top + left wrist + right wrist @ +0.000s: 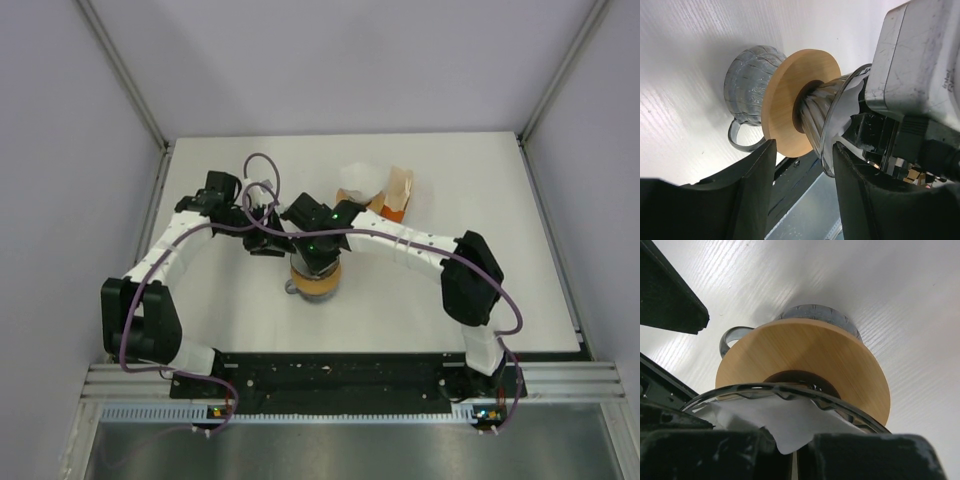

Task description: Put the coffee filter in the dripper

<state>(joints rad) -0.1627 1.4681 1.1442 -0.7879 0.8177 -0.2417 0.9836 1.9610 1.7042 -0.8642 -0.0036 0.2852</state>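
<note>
The coffee filter [790,422] is right at the mouth of the dripper [826,117], white paper lying inside the glass rim, not yet seated flat. The right gripper [792,454] has its jaws shut, and a tab of the paper runs into the seam between them, so it looks pinched there. The dripper rides on its wooden collar [805,352] over the mug [747,80], near the middle of the table [520,250], a little toward the near edge. The left gripper [803,152] stands with jaws apart beside collar and cone; contact I cannot tell. To do this well: steady the dripper, push the paper straight down the cone's centre, and release only once it sits against the ribs. Spare filters [362,180] wait toward the far edge.
</note>
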